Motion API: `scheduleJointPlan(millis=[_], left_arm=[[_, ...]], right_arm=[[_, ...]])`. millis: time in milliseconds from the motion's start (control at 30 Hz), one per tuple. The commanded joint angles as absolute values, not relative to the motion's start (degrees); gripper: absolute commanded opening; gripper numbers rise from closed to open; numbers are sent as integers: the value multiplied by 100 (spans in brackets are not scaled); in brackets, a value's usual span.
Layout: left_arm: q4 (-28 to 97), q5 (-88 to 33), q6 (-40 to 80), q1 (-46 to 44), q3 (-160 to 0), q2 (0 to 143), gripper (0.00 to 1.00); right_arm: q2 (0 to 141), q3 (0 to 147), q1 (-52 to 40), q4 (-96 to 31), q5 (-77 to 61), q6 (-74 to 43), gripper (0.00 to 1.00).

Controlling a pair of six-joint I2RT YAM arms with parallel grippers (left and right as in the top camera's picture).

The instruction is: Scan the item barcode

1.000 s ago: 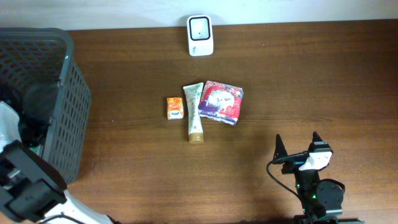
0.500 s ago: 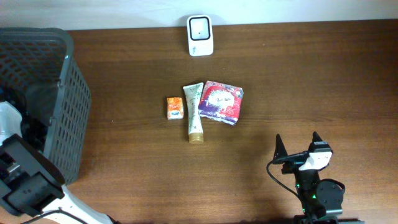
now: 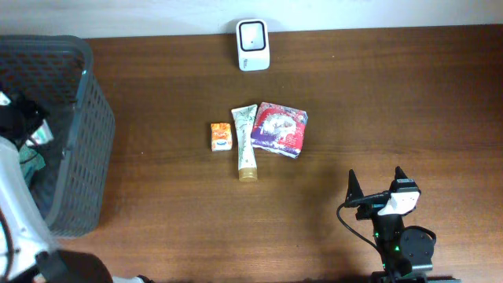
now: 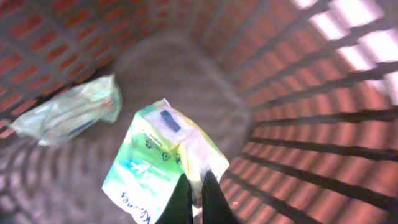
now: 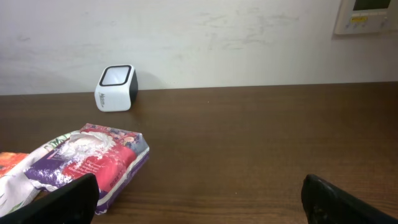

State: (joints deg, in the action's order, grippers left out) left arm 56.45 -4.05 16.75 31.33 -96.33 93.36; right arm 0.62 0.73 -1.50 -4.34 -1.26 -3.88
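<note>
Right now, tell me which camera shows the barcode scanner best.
Right wrist: the scanner stands unobstructed, with its body and scan window both visible. Overhead shows it whole but small, from straight above. Left wrist looks into the basket and misses it entirely.

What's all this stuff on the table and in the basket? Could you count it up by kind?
Packets: 3 (red-purple packet, green-white packet, pale packet)
Tubes: 1 (tube)
Boxes: 1 (orange box)
Scanners: 1 (scanner)
Baskets: 1 (basket)
Total: 7
</note>
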Motion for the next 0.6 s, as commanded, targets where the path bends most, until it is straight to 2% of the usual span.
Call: scheduleJointPlan(millis=[0,200,300,400,567], left_arm=[[5443,-1135,1691,2842,-9714,8770,0],[4530,-1811,1723,2495,-9714,7832,0],[4189,-3004,2303,2491,-9714,7474,0],[3669,-3920,2377,2473,-9714,7391,0],[3240,-3968,2373,1564,-9714,7391,0]], right_arm=[[21,32,-183,-456,-58,-342,99],[21,32,-183,-456,-58,-342,99],[21,32,-183,-456,-58,-342,99],[21,32,-183,-456,-58,-342,99],[21,32,-183,-456,-58,-342,99]])
